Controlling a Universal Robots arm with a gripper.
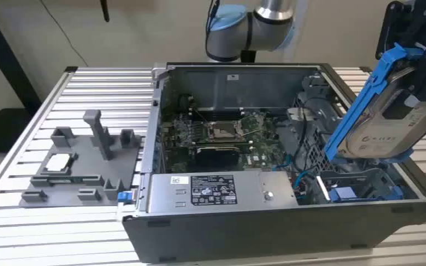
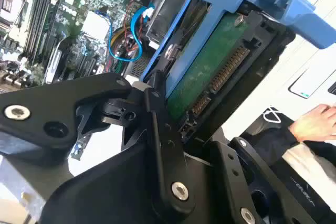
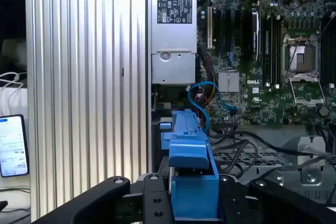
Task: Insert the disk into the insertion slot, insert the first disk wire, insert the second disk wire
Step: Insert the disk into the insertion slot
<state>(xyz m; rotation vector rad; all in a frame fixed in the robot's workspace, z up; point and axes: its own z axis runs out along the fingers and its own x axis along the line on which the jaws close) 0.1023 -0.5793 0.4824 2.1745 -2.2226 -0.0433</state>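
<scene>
One drive bay (image 1: 365, 182) opens at the near corner of the computer case (image 1: 272, 233), on the exterior view's right, just beside the grey power-supply box (image 1: 221, 191). Right above it hangs the disk (image 1: 379, 124), steeply tilted in its blue carrier and pinched between the fingers of the gripper (image 3: 193, 199). To my eye it wants levelling and squaring with the bay's walls before any descent, with its connector edge kept off the loose blue cable (image 3: 202, 95). Beyond lies the motherboard (image 1: 221, 133), then the arm (image 1: 250, 22) at the back.
</scene>
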